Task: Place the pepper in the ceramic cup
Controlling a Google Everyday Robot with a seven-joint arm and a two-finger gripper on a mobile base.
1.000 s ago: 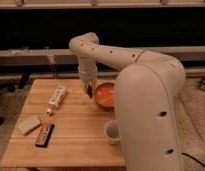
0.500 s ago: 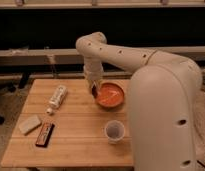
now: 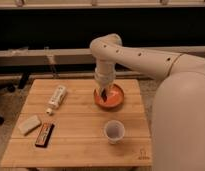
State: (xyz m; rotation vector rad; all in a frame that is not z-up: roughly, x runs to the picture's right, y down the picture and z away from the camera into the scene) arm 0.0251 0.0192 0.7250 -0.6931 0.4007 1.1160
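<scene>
My gripper (image 3: 103, 91) points down over the left part of the orange bowl (image 3: 116, 100) at the back of the wooden table (image 3: 81, 150). A small dark red shape at the gripper's tip, high over the bowl, looks like the pepper (image 3: 104, 95); I cannot tell whether it is held. The ceramic cup (image 3: 114, 131) is small, pale and round. It stands upright and empty near the table's front edge, in front of the bowl and apart from the gripper.
A white tube (image 3: 56, 98) lies at the table's left. A pale block (image 3: 29, 124) and a black-and-red bar (image 3: 44, 134) lie at the front left. My arm's large white body (image 3: 181, 115) fills the right side.
The gripper has moved slightly right and is high over the bowl. The arm's body has shifted right, so the whole cup now shows. The table's objects have not moved.
</scene>
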